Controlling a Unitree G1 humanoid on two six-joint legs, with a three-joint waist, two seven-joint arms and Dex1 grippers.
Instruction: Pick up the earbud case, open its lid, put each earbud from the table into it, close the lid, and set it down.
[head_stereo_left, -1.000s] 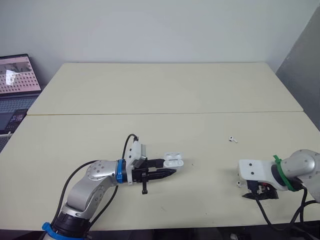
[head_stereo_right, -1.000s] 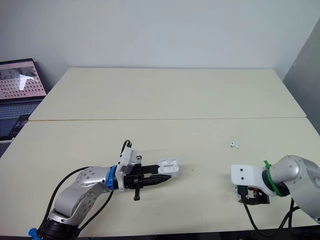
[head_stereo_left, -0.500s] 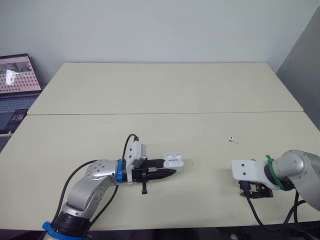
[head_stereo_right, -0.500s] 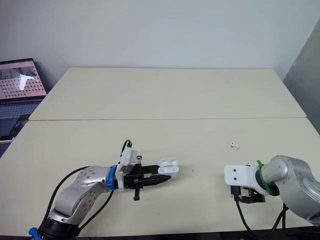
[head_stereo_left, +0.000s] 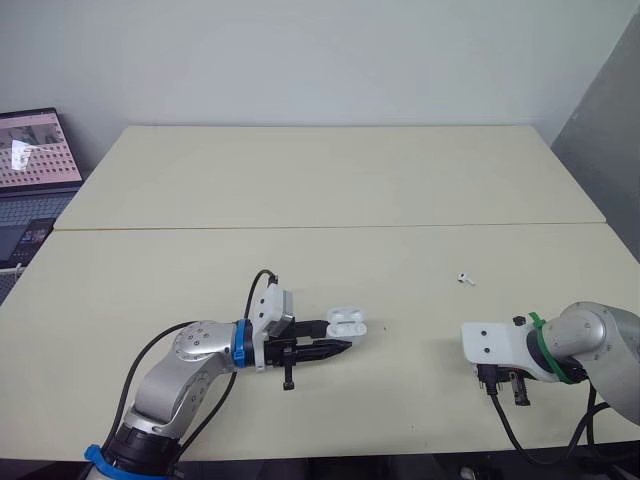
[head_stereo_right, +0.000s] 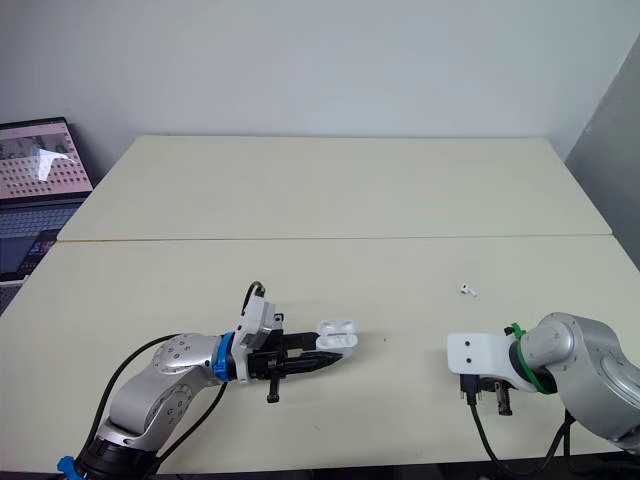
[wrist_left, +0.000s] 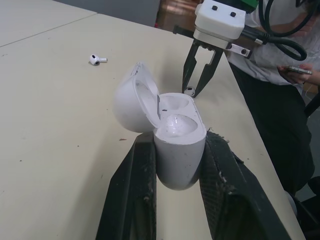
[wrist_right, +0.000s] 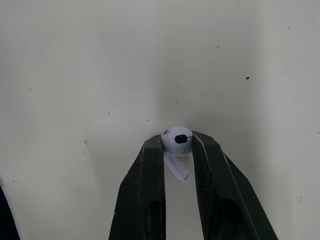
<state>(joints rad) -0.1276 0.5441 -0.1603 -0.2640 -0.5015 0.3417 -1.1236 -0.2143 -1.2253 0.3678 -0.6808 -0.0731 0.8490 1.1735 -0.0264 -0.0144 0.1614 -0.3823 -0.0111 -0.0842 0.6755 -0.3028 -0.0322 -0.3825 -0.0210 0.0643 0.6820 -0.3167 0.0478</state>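
My left gripper (head_stereo_left: 340, 336) is shut on the white earbud case (head_stereo_left: 347, 321), holding it just above the table. In the left wrist view the case (wrist_left: 177, 142) sits between my two fingers with its lid (wrist_left: 131, 100) swung open. My right gripper (wrist_right: 178, 142) points down at the table near the front right and is shut on a white earbud (wrist_right: 176, 138), pinched at its fingertips. From the head it shows at the right gripper (head_stereo_left: 505, 385). A second earbud (head_stereo_left: 463, 279) lies loose on the table farther back.
A laptop (head_stereo_left: 35, 150) with a lit screen stands off the table's left edge. A seam (head_stereo_left: 330, 227) runs across the middle between two tabletops. In the left wrist view a person's hand with a phone (wrist_left: 295, 70) shows beyond the table's edge.
My right gripper has closed its fingers onto the earbud by the front edge. The left gripper and the case have stayed put.
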